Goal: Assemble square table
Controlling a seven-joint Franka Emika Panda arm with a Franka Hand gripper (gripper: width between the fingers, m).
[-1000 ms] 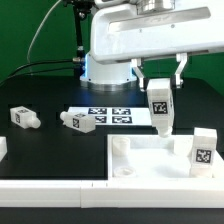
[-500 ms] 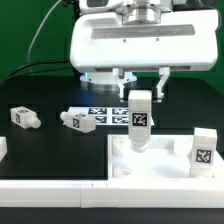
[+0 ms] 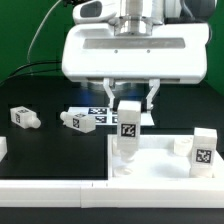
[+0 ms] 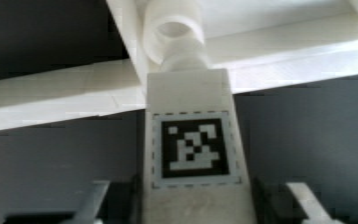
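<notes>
Our pincer [image 3: 130, 106] grips a table leg [image 3: 128, 126] upright, its foot at the corner socket [image 4: 172, 38] of the square top [image 3: 160, 172] directly below. If tilted, we risk jamming it or missing the socket.

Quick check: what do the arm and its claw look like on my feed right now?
White, glossy arm ending in a wide, boxy white hand. The claw has two slim light fingers. A black cable curves behind. No markings visible on the arm or claw.
</notes>
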